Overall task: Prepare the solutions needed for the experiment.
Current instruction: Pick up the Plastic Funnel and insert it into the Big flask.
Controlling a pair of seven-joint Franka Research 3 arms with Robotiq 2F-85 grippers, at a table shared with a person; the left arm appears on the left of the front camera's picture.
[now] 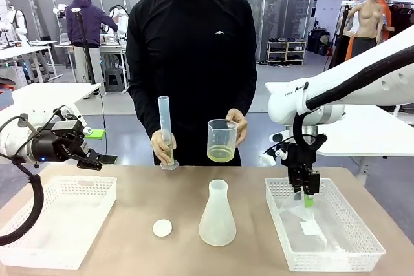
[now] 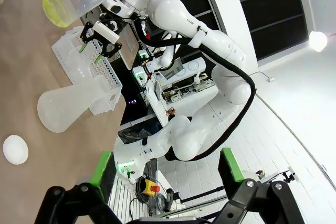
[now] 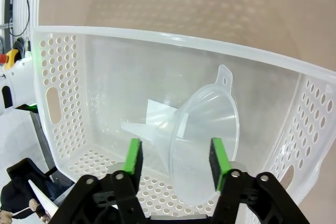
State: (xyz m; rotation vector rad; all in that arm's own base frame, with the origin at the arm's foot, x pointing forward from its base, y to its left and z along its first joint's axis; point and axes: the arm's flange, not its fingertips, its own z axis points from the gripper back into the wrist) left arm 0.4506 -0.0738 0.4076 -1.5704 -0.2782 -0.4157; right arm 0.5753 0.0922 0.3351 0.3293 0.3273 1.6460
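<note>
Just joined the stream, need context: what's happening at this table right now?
A person at the far side holds a graduated cylinder in one hand and a beaker with a little yellow-green liquid in the other. The right gripper is down in the right basket, jaws straddling a clear funnel, not visibly clamped. The left gripper hovers open at the left. The conical flask stands mid-table.

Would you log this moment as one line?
left gripper open | right gripper astride funnel in basket | person holds beaker of solution
</note>
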